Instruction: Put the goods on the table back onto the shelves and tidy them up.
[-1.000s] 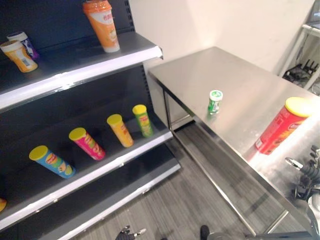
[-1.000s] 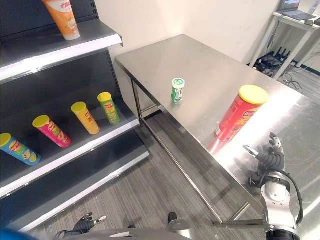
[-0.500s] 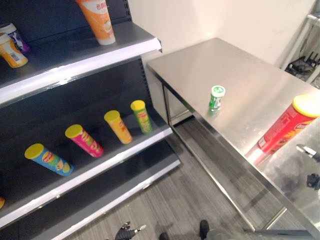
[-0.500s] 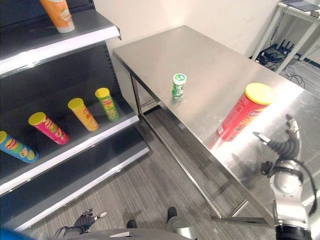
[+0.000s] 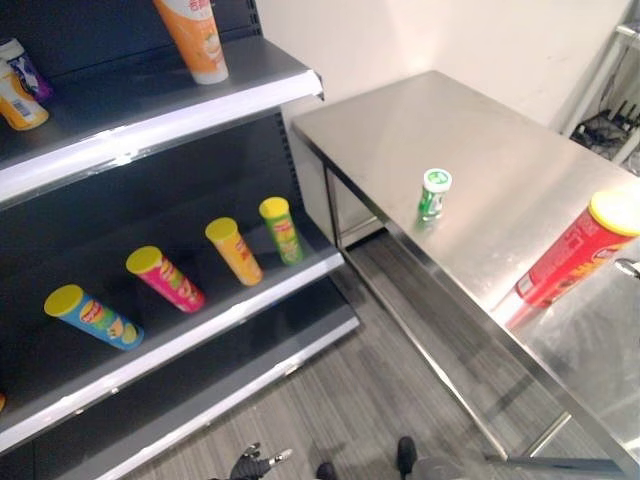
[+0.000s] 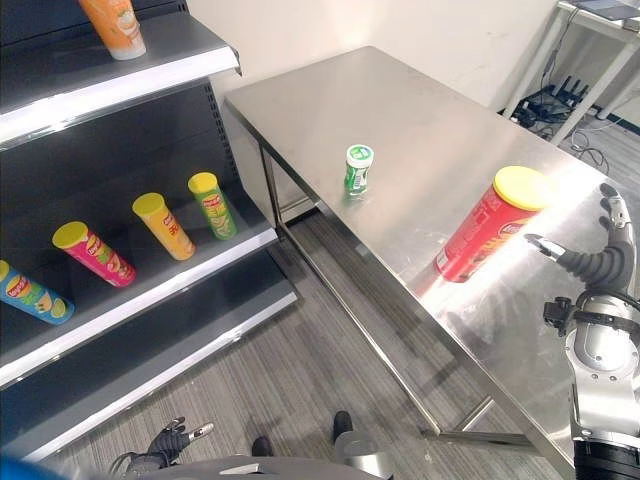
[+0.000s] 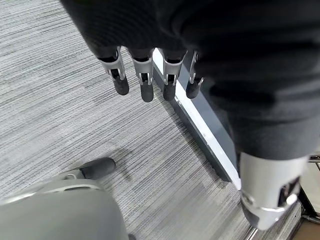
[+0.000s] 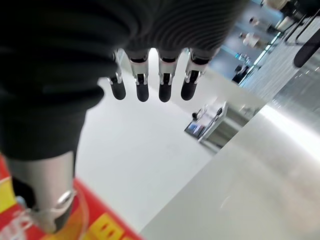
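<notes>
Robot's right hand (image 6: 598, 262) has risen beside the tall red crisp tube with a yellow lid (image 6: 483, 225), fingers spread, holding nothing.
The tube stands upright on the steel table (image 6: 400, 110); probably light, stiff, smooth cardboard, best gripped mid-body. The left hand (image 7: 150, 75) hangs relaxed over the floor.

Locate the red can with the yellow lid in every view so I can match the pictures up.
Left eye view: red can at the right edge, standing on the steel table.
Right eye view: right of centre, just ahead of the right hand.
Left wrist view: not in it.
Right wrist view: red and yellow side in a corner, beside the thumb.
Shared landmark: the small green bottle near the table's front edge, in both eye views.
</notes>
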Motion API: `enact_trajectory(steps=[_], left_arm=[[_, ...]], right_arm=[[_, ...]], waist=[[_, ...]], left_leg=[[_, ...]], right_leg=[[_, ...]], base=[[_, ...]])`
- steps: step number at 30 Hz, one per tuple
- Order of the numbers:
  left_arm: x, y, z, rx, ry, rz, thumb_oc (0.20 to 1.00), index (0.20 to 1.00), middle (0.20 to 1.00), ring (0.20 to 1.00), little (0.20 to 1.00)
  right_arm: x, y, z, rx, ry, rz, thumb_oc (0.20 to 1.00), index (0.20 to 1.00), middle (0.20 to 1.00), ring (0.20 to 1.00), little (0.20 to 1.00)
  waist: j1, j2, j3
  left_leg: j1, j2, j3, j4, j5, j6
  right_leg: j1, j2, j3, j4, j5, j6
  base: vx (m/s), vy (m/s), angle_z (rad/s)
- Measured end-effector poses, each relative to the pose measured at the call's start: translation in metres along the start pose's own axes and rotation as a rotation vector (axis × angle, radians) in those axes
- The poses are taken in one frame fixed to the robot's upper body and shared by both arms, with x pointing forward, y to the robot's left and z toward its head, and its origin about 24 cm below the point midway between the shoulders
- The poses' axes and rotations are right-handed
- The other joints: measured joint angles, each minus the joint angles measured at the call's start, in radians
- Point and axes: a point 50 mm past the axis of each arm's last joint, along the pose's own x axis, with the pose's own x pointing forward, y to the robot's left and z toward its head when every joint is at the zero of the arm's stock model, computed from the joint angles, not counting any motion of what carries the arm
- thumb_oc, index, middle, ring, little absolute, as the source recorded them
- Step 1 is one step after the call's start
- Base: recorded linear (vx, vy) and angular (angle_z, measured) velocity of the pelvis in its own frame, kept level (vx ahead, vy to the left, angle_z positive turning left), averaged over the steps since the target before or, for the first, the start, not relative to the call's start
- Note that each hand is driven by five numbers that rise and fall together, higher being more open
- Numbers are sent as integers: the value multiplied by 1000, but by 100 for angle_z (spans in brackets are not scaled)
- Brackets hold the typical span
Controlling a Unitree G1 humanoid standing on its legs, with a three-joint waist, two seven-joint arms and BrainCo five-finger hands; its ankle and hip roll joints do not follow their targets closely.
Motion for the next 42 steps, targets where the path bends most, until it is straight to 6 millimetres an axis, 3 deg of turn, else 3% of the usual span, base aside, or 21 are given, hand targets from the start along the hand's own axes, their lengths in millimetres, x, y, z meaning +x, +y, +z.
enact_trajectory(steps=[4,21,30,42], left_arm=[[0,0,0,-2,-1,0,1000,1000,1000,1000,1000],[0,0,0,-4,0,-10,1000,1000,1000,1000,1000],[0,0,-1,-3,2,-12,1000,1000,1000,1000,1000],[-1,1,-4,-4,15,-12,1000,1000,1000,1000,1000]], right_arm=[[0,3,12,52,-51,58,1000,1000,1000,1000,1000],[-3,5,15,95,-59,141,1000,1000,1000,1000,1000],[8,7,21,159,-84,117,1000,1000,1000,1000,1000],[8,7,12,150,-45,117,1000,1000,1000,1000,1000]], waist=[[-2,0,0],[-2,-6,-2],[7,-14,-7],[28,-21,-12]], left_leg=[[-1,0,0,0,0,-1],[0,0,3,0,0,-1],[2,1,0,0,0,0],[11,1,-6,-3,0,0]], right_leg=[[0,0,1,0,-4,5],[-1,0,3,0,-3,5],[3,0,-2,0,2,-1],[18,0,-10,0,0,0]], base=[[9,1,0],[-2,2,0],[0,-2,0],[-1,-1,0]])
